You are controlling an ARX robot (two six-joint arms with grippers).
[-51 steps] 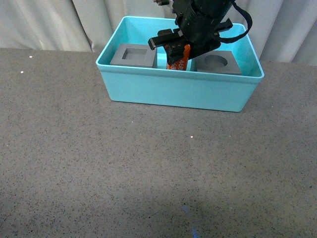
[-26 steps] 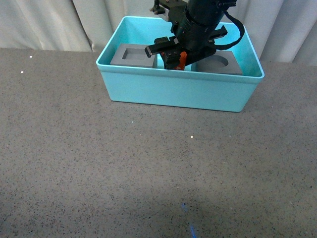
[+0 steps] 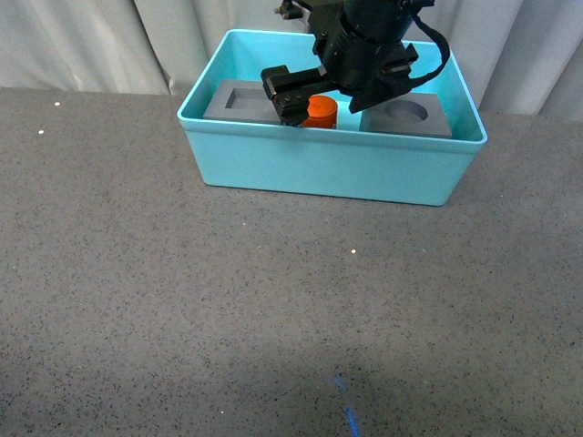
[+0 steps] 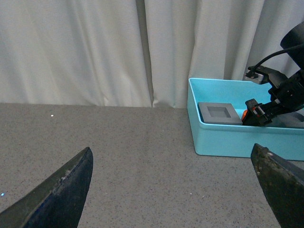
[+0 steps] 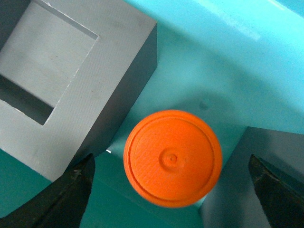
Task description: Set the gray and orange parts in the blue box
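Inside, the blue box (image 3: 328,173) is seen to hold all three parts: the gray cube with the square recess (image 3: 244,100) sits toward its left end, the gray cube with the round recess (image 3: 405,116) toward its right end, and the orange cylinder (image 3: 320,111) stands in the narrow gap between them. The cylinder is set upright, its long axis vertical and its flat circular top (a small dimple at the centre) facing straight up, as shown in the right wrist view (image 5: 172,158). Little free floor is left around it: the square-recess cube is just beside it on one side and the corner of the other cube is just beside it on the opposite side.

The right tool (image 3: 314,96) is held low over the box, above the cylinder, with its jaws spread apart; both finger tips (image 5: 71,194) are seen well clear of the cylinder on either side, so nothing is gripped. The left tool (image 4: 171,190) is held away from the box over bare tabletop (image 3: 182,300), its jaws wide apart and holding nothing.

The box stands near the far edge of the tabletop, close to a white curtain (image 4: 95,47); wide open surface is left in front of the box and to its left.
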